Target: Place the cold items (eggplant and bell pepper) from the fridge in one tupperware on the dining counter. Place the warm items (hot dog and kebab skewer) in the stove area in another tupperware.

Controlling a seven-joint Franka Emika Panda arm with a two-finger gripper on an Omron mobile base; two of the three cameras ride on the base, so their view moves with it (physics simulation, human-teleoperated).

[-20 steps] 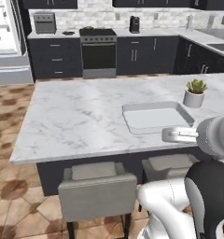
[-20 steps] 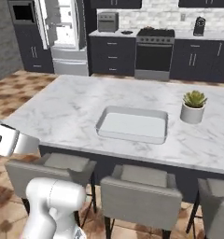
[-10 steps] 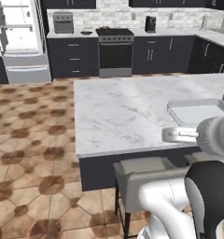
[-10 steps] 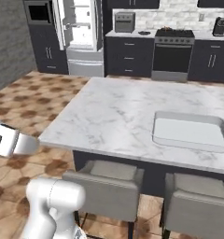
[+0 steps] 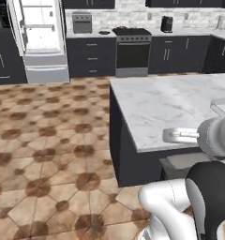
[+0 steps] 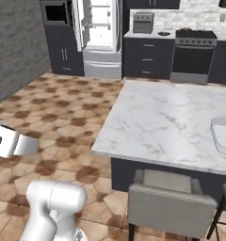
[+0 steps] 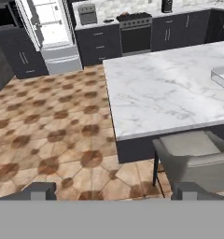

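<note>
Floor (image 5: 48,140): brown patterned tile, covers the whole near-left half of the scene up to the far cabinets.

Dining counter (image 5: 175,105): white marble top on a dark base, right side of the scene; its near-left corner points toward the robot. Also in the right base view (image 6: 166,122) and the hand view (image 7: 170,88).

Fridge (image 5: 39,40): far left against the back wall, light-coloured, upper door open with bright shelves showing inside. What lies on the shelves is too small to tell. Seen also at (image 6: 101,35) and (image 7: 51,32).

Stove (image 5: 131,51): far wall, right of the fridge, dark oven front between dark cabinets; something small sits on its top, not identifiable.

Stool (image 6: 171,200): grey, tucked at the near edge of the counter.

Tupperware (image 6: 223,136): pale shallow tray on the counter's right part, cut by the frame edge; nothing visible in the part that shows. Its corner appears at (image 7: 222,77).

Toaster (image 5: 82,22): grey box on the far worktop between fridge and stove.

Gripper (image 7: 116,191): fingers wide apart, two dark tips low in the hand view, nothing between them, over floor and stool.
</note>
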